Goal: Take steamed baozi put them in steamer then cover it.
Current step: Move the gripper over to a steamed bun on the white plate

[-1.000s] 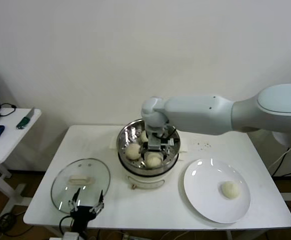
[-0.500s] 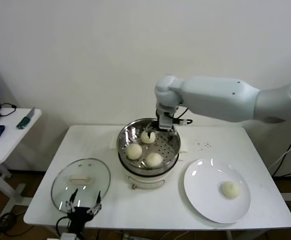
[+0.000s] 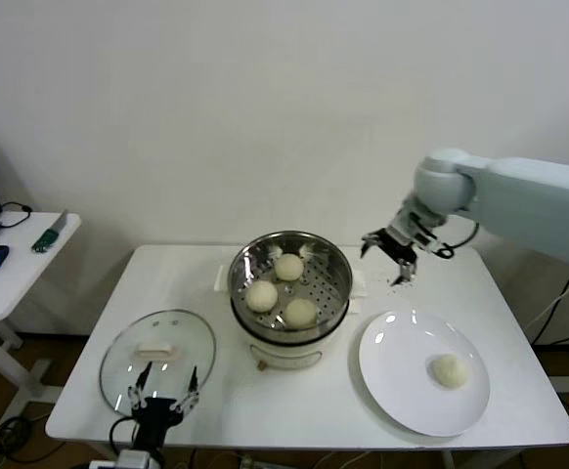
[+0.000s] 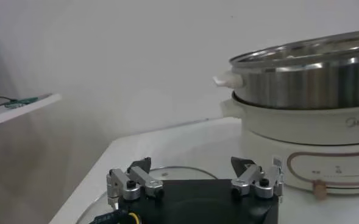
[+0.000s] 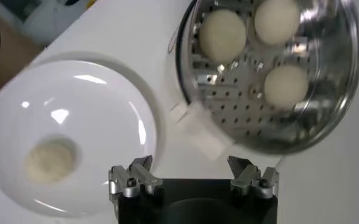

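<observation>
A: Baozi count: three sit on the perforated tray inside the steamer (image 3: 289, 285); one baozi (image 3: 449, 370) lies alone on the plate (image 3: 392, 376), at the near right of the desk (image 3: 519, 332).

B: Right end effector (image 3: 390, 256)?

A: Spread wide, holding nothing, hanging in the air just right of the steamer, above the desk's far side. The lone bun lies nearer and further right of it, and lower. The wrist view shows the same: plate and bun to one side, steamer to the other.

B: Left end effector (image 3: 162, 399)?

A: Spread, empty, parked at the near left edge of the desk, at the near rim of the cover (image 3: 157, 357). The cover lies flat on the desk left of the steamer, its bar handle running left to right.

B: Which arm should take the last bun?

A: In my judgement the right: it is the nearer one, and the steamer stands between the left arm and the plate. The bun is round, so approach angle matters little. The cover suits the left arm.
</observation>
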You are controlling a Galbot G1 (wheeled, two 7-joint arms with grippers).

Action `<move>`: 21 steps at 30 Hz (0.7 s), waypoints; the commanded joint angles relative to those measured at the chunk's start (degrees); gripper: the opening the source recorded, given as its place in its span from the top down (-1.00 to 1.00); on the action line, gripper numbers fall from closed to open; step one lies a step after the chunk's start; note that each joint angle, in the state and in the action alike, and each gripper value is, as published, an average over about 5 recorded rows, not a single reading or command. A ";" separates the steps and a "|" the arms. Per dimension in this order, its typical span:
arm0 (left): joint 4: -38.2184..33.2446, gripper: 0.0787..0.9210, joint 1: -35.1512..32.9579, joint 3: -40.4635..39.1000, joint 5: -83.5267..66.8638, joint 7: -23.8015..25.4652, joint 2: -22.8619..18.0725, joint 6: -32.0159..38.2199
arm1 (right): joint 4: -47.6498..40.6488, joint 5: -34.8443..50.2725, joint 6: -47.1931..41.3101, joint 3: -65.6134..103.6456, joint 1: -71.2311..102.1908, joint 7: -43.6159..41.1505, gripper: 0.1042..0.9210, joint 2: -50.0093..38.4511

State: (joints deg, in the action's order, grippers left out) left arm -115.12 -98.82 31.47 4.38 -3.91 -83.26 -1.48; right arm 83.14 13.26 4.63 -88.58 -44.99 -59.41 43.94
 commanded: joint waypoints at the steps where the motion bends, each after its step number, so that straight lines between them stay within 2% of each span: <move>1: -1.01 -0.77 -0.50 -0.12 0.49 -0.01 -0.09 -0.27 | 5.00 6.91 -14.66 0.93 6.89 -0.34 -0.76 -20.27; 10: -0.80 -0.77 -0.90 -0.12 0.35 0.11 -0.60 -0.09 | 4.86 -3.10 -16.97 10.20 23.54 1.02 -0.76 -24.53; 21: -0.45 -0.77 -0.56 0.33 -0.01 0.07 -0.64 -0.01 | 1.35 -6.19 -17.99 17.33 34.66 2.98 -0.76 -22.77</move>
State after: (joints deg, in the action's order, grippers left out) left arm -115.69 -99.42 31.73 4.47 -3.82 -83.84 -1.42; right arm 86.23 10.44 -10.54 -78.42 -22.56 -57.58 23.94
